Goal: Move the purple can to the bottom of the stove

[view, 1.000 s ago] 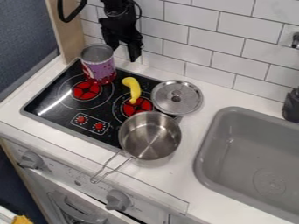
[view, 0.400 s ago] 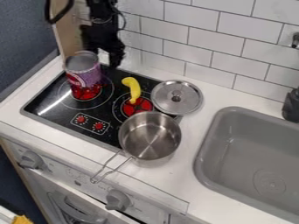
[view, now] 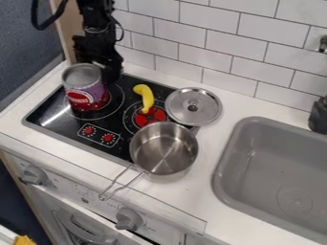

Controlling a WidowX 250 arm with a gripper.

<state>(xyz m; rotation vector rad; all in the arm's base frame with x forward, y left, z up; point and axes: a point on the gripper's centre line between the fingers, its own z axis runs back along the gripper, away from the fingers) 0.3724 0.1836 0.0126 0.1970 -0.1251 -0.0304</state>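
Observation:
The black gripper (view: 101, 60) hangs down at the upper left, close behind and to the right of the purple can (view: 97, 92). The can has a grey metal top and a red label facing the front left. It looks upright over the stove's (view: 67, 125) left burner and hides most of that burner's red centre. Whether its base touches the glass is not clear. Part of the gripper is hidden by the can.
A yellow banana-like toy (view: 146, 97) lies by the right burner. The metal lid (view: 193, 106) is at the stove's right back corner, the steel pot (view: 164, 149) at its right front. Farther right is the grey sink (view: 281, 177); a tiled wall (view: 211, 45) rises behind.
Gripper and can have moved together toward the left and front. The can came from behind the left burner to over it, and its red label now shows more.

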